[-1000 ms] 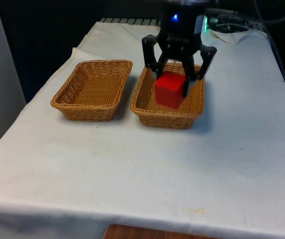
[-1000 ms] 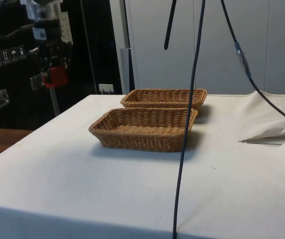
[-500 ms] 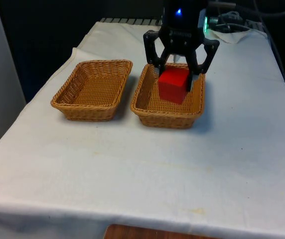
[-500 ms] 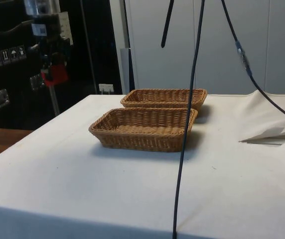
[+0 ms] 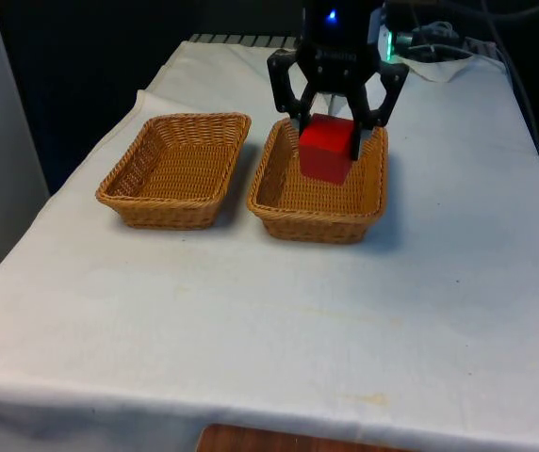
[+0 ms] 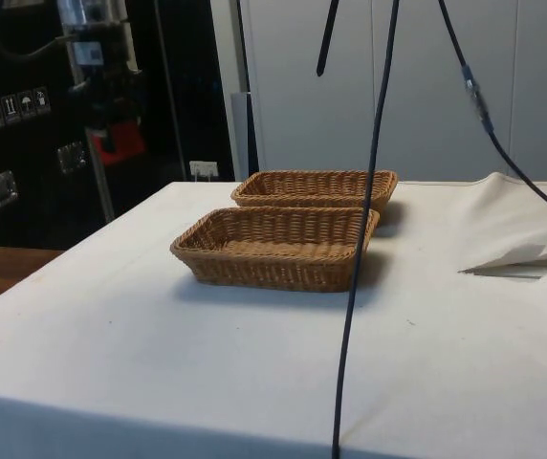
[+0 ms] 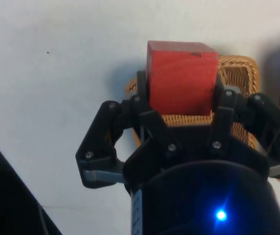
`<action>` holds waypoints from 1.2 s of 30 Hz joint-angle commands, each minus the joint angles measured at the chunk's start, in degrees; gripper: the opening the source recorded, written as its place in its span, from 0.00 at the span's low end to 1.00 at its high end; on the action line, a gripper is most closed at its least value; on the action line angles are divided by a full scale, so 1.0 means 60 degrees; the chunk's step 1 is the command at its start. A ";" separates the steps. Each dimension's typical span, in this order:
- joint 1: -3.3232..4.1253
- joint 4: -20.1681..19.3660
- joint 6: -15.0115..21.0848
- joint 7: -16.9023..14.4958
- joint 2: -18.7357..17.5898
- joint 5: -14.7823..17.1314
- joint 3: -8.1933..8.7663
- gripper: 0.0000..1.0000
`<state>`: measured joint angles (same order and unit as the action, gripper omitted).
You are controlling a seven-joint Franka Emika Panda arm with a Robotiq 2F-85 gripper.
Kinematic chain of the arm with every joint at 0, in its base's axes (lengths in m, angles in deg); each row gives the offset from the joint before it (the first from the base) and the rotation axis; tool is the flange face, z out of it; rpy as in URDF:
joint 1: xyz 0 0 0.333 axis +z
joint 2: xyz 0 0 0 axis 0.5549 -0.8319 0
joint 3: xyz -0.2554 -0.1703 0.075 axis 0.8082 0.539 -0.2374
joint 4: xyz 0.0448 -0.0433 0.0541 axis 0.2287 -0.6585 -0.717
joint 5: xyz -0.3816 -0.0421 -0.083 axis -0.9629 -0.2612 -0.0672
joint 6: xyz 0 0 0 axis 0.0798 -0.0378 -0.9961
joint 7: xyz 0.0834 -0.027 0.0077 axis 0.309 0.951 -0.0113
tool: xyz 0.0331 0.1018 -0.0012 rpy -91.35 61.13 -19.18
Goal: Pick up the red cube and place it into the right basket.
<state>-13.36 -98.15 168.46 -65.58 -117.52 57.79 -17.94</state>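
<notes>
Since the earlier frame the gripper has carried the red cube further back toward the right basket. Its fingers clench the cube in the air. Both baskets, including the left basket, sit on the white-clothed tabletop, with dark cabinets behind.

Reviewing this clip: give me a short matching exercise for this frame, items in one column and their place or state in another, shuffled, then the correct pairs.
Items:
1. red cube
2. gripper
3. basket on the front view's left
4. basket on the front view's right

States:
A. holds nothing
B. clamped between two fingers, off the table
C. shut on a block
D. has the cube in the air in front of it, as the front view frames it

Pairs: 1-B, 2-C, 3-A, 4-D
</notes>
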 commanded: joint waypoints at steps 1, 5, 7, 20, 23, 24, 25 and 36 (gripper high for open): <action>0.0076 -0.0430 0.0267 -0.0086 0.0267 0.0048 0.0000 0.06; 0.0067 -0.0678 0.0372 -0.0201 0.0372 0.0115 -0.0019 0.06; 0.0057 -0.0812 0.0449 -0.0325 0.0430 0.0153 0.0000 0.06; -0.0019 -0.1375 0.0869 -0.0974 0.0773 0.0134 0.0095 0.06; -0.0019 -0.1642 0.1050 -0.1175 0.0926 0.0124 0.0124 0.06; -0.0019 -0.1719 0.1098 -0.1232 0.0974 0.0124 0.0124 0.06; -0.0038 -0.1585 0.0907 -0.1155 0.0879 0.0124 0.0115 0.06; -0.0086 -0.2158 0.1490 -0.1996 0.1184 0.0248 0.0057 0.06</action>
<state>-13.59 -110.75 176.60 -76.93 -110.65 58.76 -17.20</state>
